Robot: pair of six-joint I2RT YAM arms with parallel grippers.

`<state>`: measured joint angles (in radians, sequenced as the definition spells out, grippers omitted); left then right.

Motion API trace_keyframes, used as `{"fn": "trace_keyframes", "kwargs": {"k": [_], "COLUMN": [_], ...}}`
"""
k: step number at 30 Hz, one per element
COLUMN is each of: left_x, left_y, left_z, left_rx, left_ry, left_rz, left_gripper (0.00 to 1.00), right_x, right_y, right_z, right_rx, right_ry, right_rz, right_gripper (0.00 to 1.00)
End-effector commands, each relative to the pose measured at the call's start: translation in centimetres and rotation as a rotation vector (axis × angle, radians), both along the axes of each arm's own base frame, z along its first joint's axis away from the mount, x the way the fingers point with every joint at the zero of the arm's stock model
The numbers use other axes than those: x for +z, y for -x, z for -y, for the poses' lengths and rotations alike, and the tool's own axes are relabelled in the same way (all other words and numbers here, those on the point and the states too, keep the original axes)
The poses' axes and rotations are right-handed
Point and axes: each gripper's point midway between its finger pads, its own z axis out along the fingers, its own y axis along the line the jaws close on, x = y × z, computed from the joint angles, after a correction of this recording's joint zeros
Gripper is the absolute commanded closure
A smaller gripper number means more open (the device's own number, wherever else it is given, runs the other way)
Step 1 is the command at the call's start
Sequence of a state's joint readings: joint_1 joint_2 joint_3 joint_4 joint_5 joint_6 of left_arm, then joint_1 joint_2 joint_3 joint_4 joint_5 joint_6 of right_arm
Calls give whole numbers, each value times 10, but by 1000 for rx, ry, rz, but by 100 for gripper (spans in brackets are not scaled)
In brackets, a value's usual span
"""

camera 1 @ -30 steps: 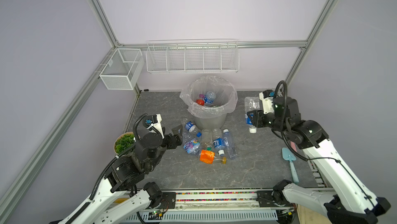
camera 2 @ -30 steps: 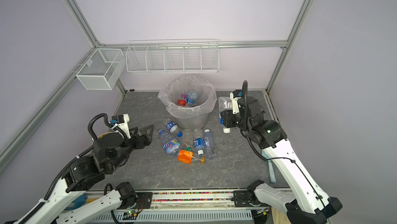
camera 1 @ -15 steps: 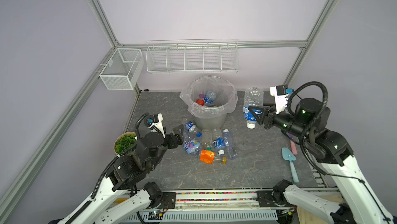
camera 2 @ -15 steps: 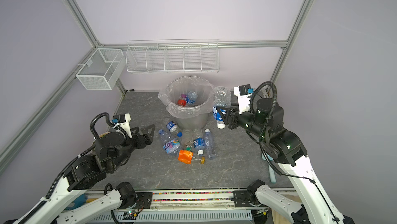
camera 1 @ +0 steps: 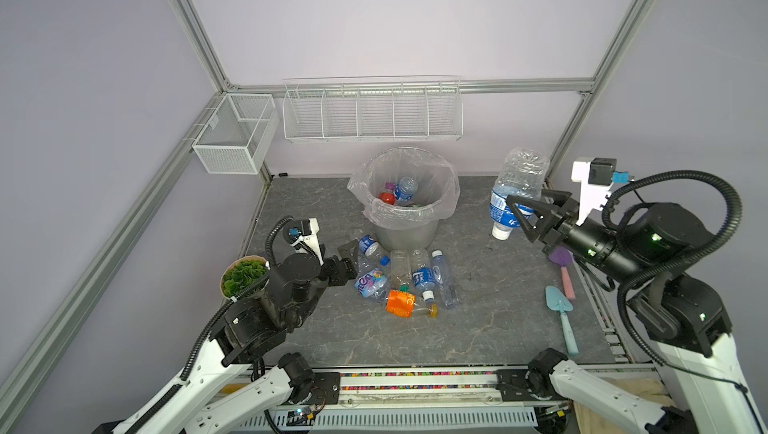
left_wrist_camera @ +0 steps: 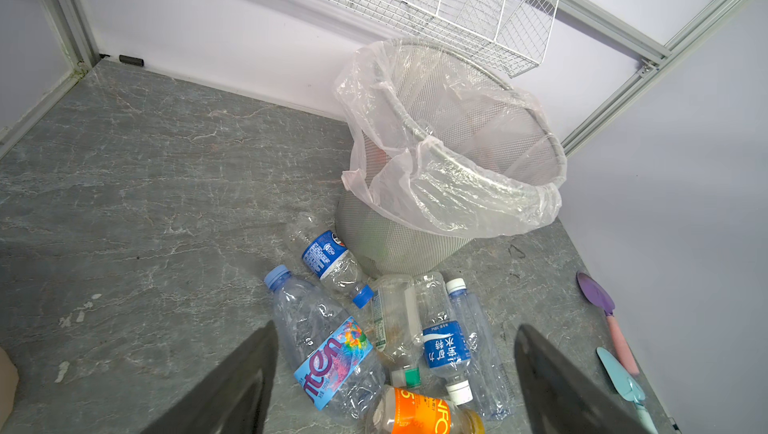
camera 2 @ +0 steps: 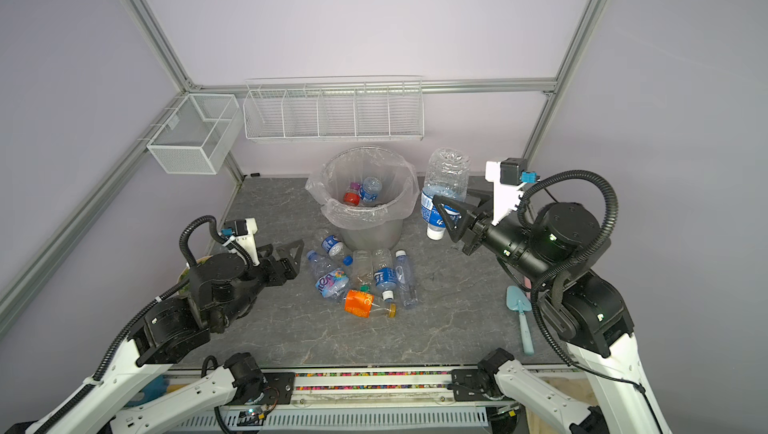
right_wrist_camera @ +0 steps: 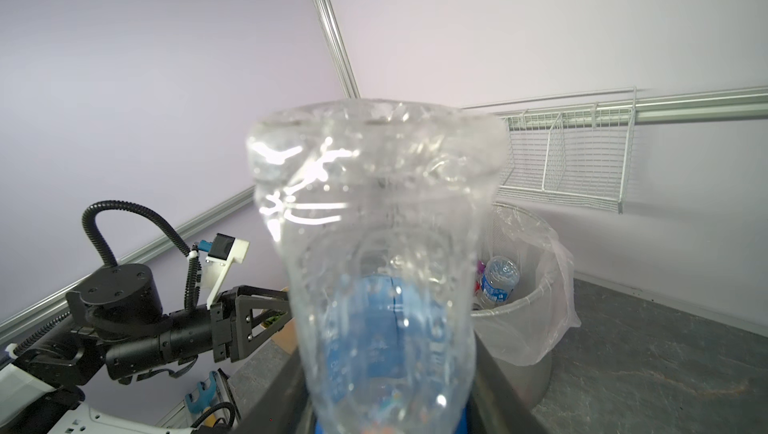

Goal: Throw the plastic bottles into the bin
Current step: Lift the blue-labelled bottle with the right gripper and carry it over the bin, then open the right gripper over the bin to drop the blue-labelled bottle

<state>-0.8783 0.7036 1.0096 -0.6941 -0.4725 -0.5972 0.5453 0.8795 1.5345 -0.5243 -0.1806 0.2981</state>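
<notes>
Hovering beside bin (camera 1: 405, 236) rim: gripped bottle (camera 1: 519, 182)

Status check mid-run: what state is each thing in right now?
Right gripper, shut on held bottle.
Held bottle, cap down, lifted, right of bin.
Left gripper, open, empty.
Bin, upright, lined, some bottles inside.
Six loose bottles, lying in front of bin.
Two trowels, lying flat.
</notes>
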Motion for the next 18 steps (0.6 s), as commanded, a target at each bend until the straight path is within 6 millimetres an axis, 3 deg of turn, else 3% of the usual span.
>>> {"fn": "trace_keyframes", "kwargs": {"k": [1,7,11,13,16,18], "left_x": [6,9,9,10,14,17], "left_y": [0,1,3,3,3,3], "left_z": [3,2,1,2,3,5], "left_rx": [-8,-13,-12,-16,-22,-28], "left_ry": [15,16,26,34,38,47], "left_rz": [11,14,12,14,16,16], "left_gripper": [12,12,12,12,12,12], "right_x": [25,36,26,10,-34,-77], "right_y": [-3,-35,-71,-99,-144,-170], "right_z": [0,-16,-38,-55,-87,-110], "right_rx": [-16,-35,-33,-30,-3,58], "right_ry": [-17,7,36,80,208,337], "right_rz": [68,42,-7,-56,-194,-301], "right_gripper": [90,86,83,80,77,58]}}
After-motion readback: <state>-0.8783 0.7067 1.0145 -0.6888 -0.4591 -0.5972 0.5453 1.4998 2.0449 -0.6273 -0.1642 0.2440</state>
